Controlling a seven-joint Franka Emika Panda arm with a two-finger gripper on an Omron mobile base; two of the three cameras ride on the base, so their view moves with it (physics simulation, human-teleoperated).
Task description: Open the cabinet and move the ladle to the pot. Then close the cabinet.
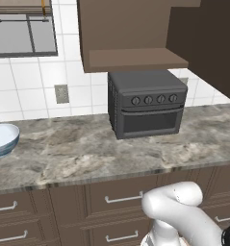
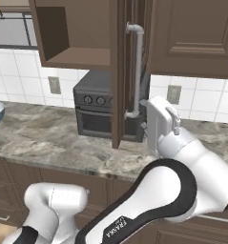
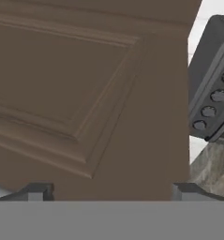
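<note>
Right base view: the dark brown wooden cabinet (image 2: 118, 71) door hangs open, the robot's wide, empty hand (image 3: 111, 191) close beside it, seemingly to close it.

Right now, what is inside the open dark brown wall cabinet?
The dark brown wooden wall cabinet shows a bare brown shelf floor and back wall. Its swung-out raised-panel door covers the right part, so nothing can be told there.
</note>
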